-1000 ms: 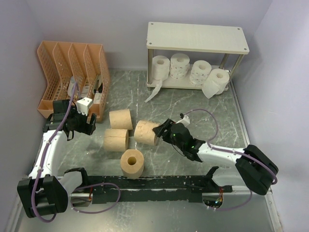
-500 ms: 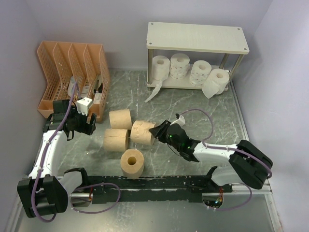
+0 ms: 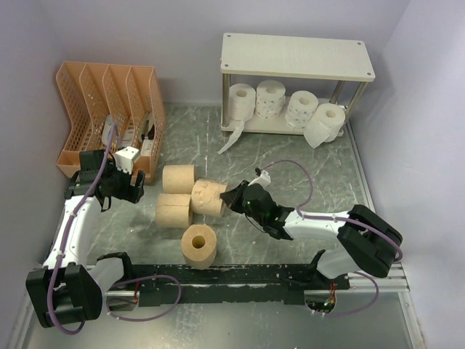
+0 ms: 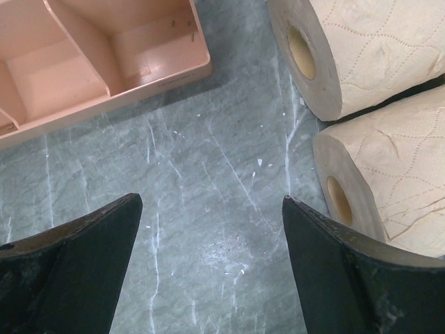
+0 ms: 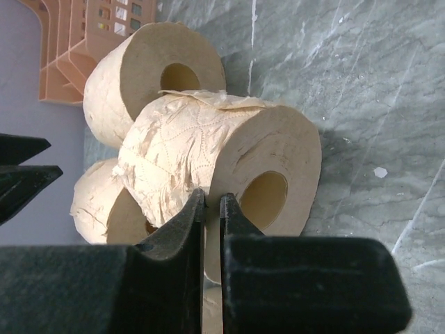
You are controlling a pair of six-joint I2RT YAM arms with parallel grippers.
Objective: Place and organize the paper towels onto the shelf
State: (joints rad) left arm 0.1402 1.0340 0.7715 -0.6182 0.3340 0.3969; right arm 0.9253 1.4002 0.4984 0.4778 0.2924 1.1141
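Top view: reaching further left than 1 second ago with the right gripper (image 3: 234,198), now pressing into the open end of the lying tan roll (image 3: 208,198) near the middle of the desk (image 3: 305,174). Shoving that roll leftward along the way, now touching the rear tan roll (image 3: 179,178) and the front tan roll (image 3: 174,210), where a gap was showing before. Leaving the upright tan roll (image 3: 198,246) alone nearer the arm bases. Keeping the left gripper (image 3: 120,185) parked beside the orange file organizer (image 3: 102,87), unmoved. Showing 4 white rolls (image 3: 270,98) already sitting on the lower tier of the shelf (image 3: 296,57), and no tan roll there yet.

Left wrist view: holding the left gripper (image 4: 211,202) spread wide over the desk and gripping nothing, with 2 tan rolls lying just off to its right.

Right wrist view: squeezing the right gripper (image 5: 212,202) almost fully together, apparently pinching the paper wall of the lying tan roll (image 5: 222,160), with only a thin tan sliver showing between the jaws. Resting on the desk, not yet lifting.

Judging from this, passing from approach into grasp, with 4 tan rolls remaining to shelve. Risking a tear or unwinding if lifting on so thin a pinch.
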